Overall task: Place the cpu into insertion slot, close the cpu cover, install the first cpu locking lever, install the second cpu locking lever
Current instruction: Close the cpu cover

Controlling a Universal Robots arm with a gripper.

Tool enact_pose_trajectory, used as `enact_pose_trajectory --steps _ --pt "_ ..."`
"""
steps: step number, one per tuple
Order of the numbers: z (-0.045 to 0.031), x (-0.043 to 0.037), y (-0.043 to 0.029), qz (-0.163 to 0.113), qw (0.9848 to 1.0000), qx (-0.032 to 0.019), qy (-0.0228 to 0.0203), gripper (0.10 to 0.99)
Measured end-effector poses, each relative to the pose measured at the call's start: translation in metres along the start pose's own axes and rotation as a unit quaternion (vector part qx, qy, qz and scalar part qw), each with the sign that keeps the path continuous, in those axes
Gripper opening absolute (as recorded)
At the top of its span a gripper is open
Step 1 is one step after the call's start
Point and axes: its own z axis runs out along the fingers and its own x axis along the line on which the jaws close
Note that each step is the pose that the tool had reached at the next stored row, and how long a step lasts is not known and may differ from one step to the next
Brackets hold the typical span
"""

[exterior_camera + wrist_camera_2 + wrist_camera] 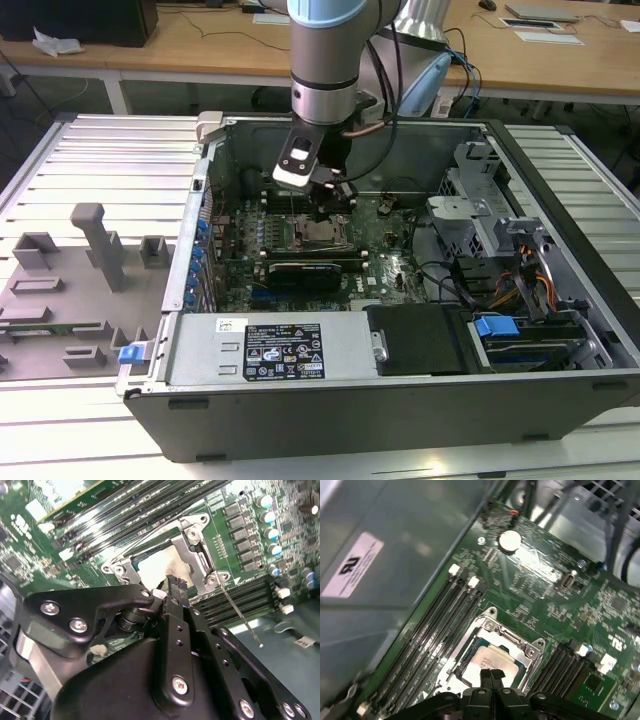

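1. An open computer case (pixel 400 425) is seen in the exterior view, lying on a ribbed metal table (pixel 90 160), and the arm (pixel 325 60) is pointed down into it, over the green motherboard (pixel 545 595)
2. The gripper (pixel 328 208) is placed just above the insertion slot (pixel 322 237), which is set between two groups of long black memory slots (pixel 442 617)
3. The cpu (pixel 490 659) is already seated inside the insertion slot, and its pale metal top is lit brightly in the second wrist view
4. The cpu cover (pixel 514 641) is laid down flat over the slot, so that the cpu is seen through its square window
5. The two fingers (pixel 486 677) are pressed together with no gap, and nothing is held between them; their tips are found at the edge of the cover, but whether it is touched cannot be told
6. A thin metal lever (pixel 241 617) is seen in the second wrist view, sticking out from one corner of the socket across the memory slots, with its free end over a grey surface beside the board
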Motion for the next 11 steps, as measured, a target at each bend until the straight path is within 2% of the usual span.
enact_pose_trajectory --steps 3,5,8,11 --pt "0.0 0.0 0.0 -0.031 0.9995 -0.0002 0.0014 0.106" --pt "0.0 0.0 0.0 -0.06 0.9982 -0.0003 0.0026 0.106" --pt "0.0 0.0 0.0 -0.093 0.9957 -0.0004 0.0039 0.106" --pt "0.0 0.0 0.0 -0.133 0.9911 -0.0006 0.0057 0.106"
